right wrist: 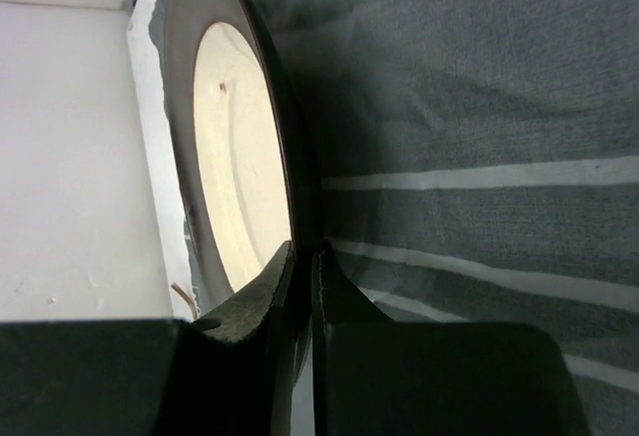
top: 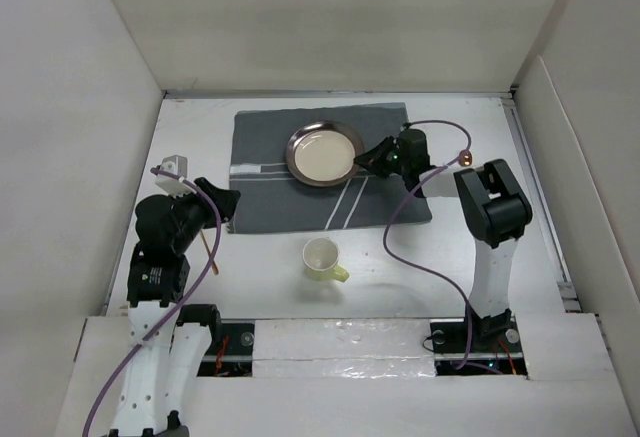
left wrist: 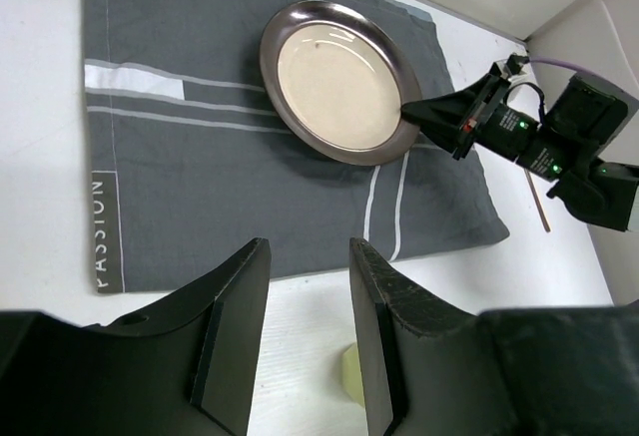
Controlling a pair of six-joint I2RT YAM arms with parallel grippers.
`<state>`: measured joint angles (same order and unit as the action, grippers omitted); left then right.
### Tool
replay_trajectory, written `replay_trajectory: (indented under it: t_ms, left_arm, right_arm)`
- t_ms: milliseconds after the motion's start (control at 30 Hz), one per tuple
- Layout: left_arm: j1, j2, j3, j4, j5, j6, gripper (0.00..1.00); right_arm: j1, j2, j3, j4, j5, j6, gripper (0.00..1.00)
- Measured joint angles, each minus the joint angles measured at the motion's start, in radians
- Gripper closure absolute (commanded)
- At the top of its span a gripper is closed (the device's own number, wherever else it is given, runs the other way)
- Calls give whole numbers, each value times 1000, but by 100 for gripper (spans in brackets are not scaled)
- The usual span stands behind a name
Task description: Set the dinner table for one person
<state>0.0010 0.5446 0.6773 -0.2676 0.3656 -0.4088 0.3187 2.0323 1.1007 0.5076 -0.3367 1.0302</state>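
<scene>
The dinner table [top: 450, 257] is a white tabletop with white walls. A dark grey striped placemat [top: 280, 197] lies on it, with a metal-rimmed cream plate [top: 323, 154] at its far side. My right gripper [top: 362, 162] is shut on the plate's right rim; the right wrist view shows the fingers [right wrist: 280, 276] pinching the rim of the plate [right wrist: 235, 147]. My left gripper [top: 228, 202] is open and empty above the table by the placemat's near left edge. The left wrist view shows the left gripper [left wrist: 305, 246], the plate [left wrist: 334, 77] and the right gripper [left wrist: 411, 114].
A pale yellow cup [top: 322, 259] stands on the table in front of the placemat, partly seen between my left fingers [left wrist: 350, 374]. A thin brown stick [top: 211, 249] lies by the left arm. Another thin stick [left wrist: 540, 200] lies right of the placemat.
</scene>
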Motion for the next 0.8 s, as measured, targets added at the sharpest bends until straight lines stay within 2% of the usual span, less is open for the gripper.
replay_trajectory:
  t_ms: [367,400,467,500,600,700,800]
  left_arm:
    - [0,3,0,1,1,0,65]
    - [0,3,0,1,1,0,65]
    - [0,3,0,1,1,0,65]
    - [0,3,0,1,1,0,65]
    - [0,2,0,1,0,0,65]
    - [0,2,0,1,0,0,65]
    - [0,2,0,1,0,0,65]
  right_arm:
    - [23,56,8,46,-2,68,100]
    - [25,57,7,46,-1,71,91]
    - [29,58,-1,47,7,75,80]
    - [29,58,-5,53,7,82,68]
    - [32,56,-5,80,9,97,51]
    - [37,41,-5,67,23,78,39]
    - [45,0,-5,16,43,36,38]
